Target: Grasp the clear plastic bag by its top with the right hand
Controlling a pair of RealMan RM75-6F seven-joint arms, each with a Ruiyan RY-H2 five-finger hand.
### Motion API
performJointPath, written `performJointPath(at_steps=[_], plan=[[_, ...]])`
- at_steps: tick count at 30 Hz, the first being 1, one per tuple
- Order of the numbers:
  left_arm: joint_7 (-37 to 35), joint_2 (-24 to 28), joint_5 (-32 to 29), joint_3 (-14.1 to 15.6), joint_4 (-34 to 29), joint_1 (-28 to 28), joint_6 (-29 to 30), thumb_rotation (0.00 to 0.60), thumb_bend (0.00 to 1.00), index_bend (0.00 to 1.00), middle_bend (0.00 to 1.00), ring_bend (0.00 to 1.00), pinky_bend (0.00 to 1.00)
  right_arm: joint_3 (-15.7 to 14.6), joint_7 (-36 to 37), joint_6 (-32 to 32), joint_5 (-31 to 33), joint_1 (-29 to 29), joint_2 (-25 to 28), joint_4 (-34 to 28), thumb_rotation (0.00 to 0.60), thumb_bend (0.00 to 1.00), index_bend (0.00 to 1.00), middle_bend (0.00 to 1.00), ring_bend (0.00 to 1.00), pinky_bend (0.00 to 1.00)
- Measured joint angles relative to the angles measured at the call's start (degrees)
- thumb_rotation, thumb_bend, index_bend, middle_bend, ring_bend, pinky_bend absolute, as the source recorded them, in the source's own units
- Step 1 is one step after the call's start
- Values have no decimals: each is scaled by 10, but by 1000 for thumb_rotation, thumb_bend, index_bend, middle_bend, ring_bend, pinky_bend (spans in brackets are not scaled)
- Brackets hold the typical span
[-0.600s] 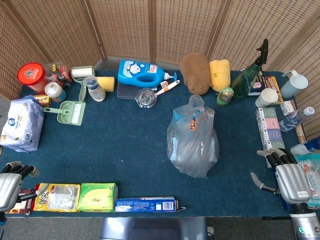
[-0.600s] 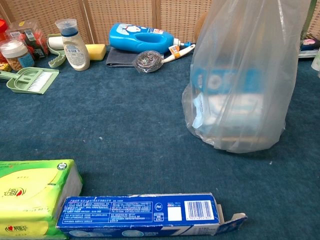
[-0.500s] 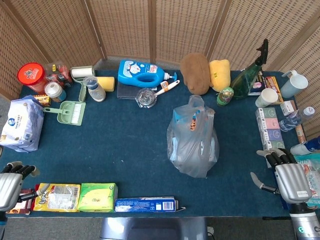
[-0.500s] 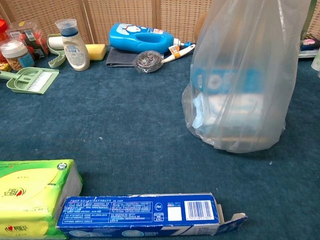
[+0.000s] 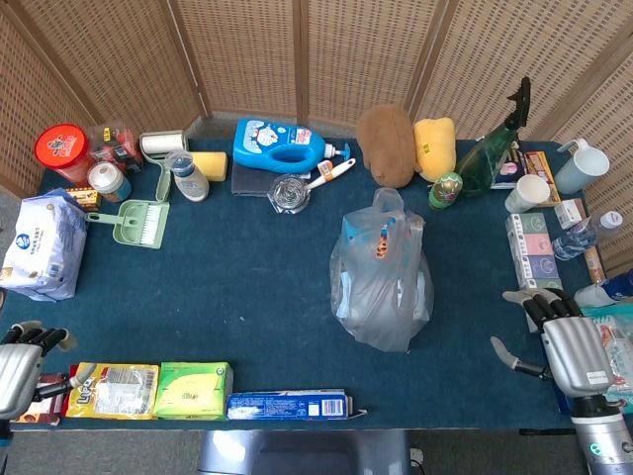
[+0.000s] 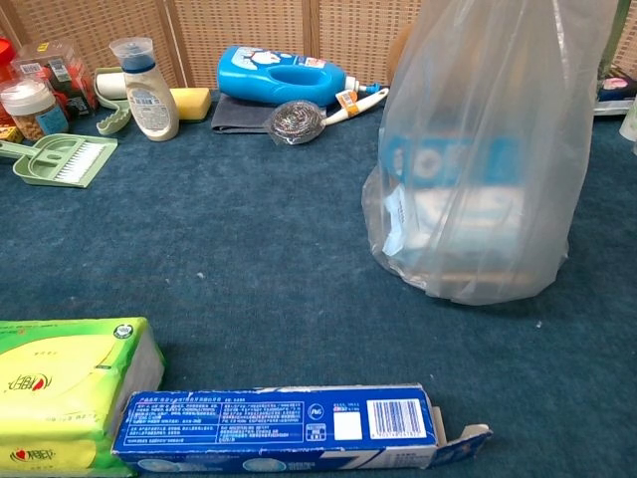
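The clear plastic bag (image 5: 382, 277) stands upright in the middle right of the blue table, with boxes inside and its bunched top (image 5: 387, 204) pointing away from me. In the chest view the bag (image 6: 488, 159) fills the upper right and its top is cut off by the frame. My right hand (image 5: 564, 348) hovers at the table's front right corner, well to the right of the bag, fingers apart and holding nothing. My left hand (image 5: 20, 361) sits at the front left corner, fingers partly curled with nothing in them. Neither hand shows in the chest view.
A blue toothpaste box (image 5: 289, 404), green tissue pack (image 5: 193, 390) and snack pack (image 5: 114, 389) line the front edge. Boxes and cups (image 5: 534, 247) crowd the right side. A blue detergent bottle (image 5: 279, 144), steel scourer (image 5: 290, 193), plush toys (image 5: 388, 144) and green bottle (image 5: 482, 158) stand behind the bag.
My right hand has shifted slightly forward and to the left. The bag and the left hand have not moved.
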Motion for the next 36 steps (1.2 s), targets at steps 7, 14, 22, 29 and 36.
performJointPath(at_steps=[7,14,22,29,36], plan=[[-1,-5,1,-1,2,-5,-8,0,154,462,506,436,237,18,59,-28,17,25,5,-19,199,313,269,330,271,213],[-1,-13,-6,-4,6,-12,-20,0,154,462,506,436,237,57,135,-88,55,78,22,-52,198,305,261,328,270,213],[-2,-18,-16,-8,13,-18,-32,0,154,462,506,436,237,108,233,-179,139,138,48,-94,195,266,259,328,274,213],[-8,-26,-24,-10,24,-23,-42,0,154,462,505,437,237,140,255,-235,200,185,55,-118,200,262,259,328,276,215],[-18,-36,-32,-11,41,-26,-51,1,153,463,506,436,237,163,270,-275,251,222,50,-149,198,261,259,328,282,215]])
